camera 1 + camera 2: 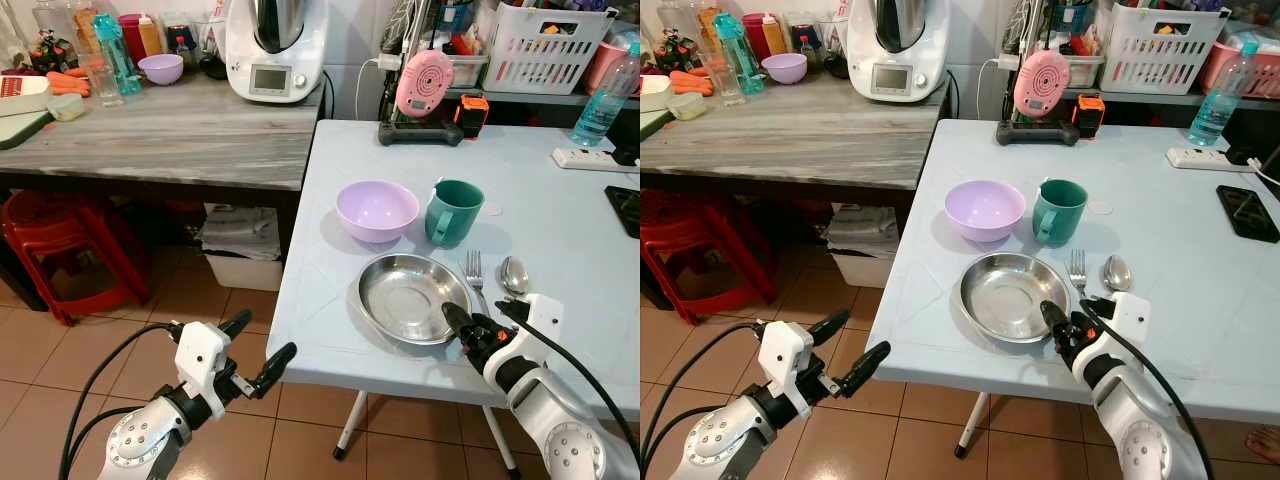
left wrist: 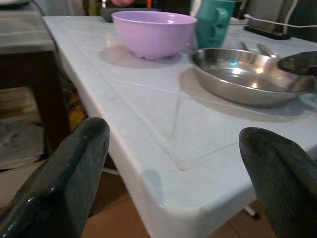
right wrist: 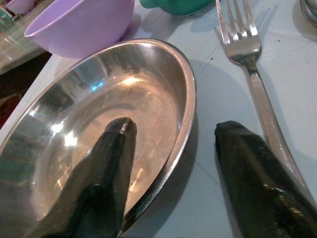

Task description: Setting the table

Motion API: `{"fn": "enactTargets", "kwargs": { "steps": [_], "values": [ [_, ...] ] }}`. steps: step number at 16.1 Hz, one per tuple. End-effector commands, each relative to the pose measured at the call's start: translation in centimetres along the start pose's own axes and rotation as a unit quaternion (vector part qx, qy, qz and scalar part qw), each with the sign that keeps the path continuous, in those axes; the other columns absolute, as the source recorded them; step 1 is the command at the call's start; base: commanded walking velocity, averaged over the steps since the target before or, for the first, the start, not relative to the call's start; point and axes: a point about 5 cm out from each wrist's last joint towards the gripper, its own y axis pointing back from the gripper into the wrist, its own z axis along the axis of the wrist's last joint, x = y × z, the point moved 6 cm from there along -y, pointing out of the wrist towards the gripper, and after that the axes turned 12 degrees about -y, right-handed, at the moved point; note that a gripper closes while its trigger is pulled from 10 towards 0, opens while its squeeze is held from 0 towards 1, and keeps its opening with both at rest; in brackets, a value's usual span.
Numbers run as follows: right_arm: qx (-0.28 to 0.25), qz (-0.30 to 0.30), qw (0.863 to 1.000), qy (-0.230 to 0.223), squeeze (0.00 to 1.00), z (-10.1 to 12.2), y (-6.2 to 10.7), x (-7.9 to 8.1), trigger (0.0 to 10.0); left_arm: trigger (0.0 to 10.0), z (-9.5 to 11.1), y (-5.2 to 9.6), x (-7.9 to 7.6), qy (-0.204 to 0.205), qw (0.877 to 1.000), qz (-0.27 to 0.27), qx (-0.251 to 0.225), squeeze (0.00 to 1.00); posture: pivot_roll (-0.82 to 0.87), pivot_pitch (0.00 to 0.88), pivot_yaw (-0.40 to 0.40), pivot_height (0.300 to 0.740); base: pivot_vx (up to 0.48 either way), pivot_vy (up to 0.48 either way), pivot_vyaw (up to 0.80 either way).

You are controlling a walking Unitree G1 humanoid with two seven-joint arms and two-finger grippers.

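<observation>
Right hand [image 1: 486,318], fingers spread astride the rim of the steel plate [image 1: 405,295] on the tabletop [image 1: 560,230]; plate looks stiff, light, slippery, best pinched at the rim.

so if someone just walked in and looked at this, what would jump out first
Probably the right gripper, its open fingers straddling the near rim of the steel plate, one finger inside and one outside next to the fork. Behind the plate stand a lilac bowl and a green mug, with a spoon beside the fork. The left gripper hangs open off the table's near-left corner.
</observation>
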Motion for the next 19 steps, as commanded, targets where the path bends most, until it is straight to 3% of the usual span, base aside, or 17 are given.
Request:
{"fn": "enactTargets", "kwargs": {
  "steps": [1,10,19],
  "values": [
    [0.001,-0.011,1.0,-0.006,0.0,0.2,0.0,-0.5,0.0,10.0,0.7,-0.2,-0.3,0.007,1.0,-0.015,-0.012,0.0,0.04,0.0,0.004,0.74,0.0,0.0,0.0],
    [0.025,-0.024,0.999,-0.028,0.0,-0.8,-0.2,-0.8,0.0,10.0,1.6,-0.3,-0.6,-0.009,0.999,-0.038,-0.021,0.0,0.04,0.0,0.006,0.74,0.0,0.0,0.0],
    [0.007,-0.054,0.992,-0.111,0.0,-0.5,-0.7,-1.1,0.0,10.0,2.6,-0.8,-0.5,-0.03,0.998,-0.04,-0.03,0.0,0.04,0.0,0.009,0.74,0.0,0.0,0.0]
  ]
}}
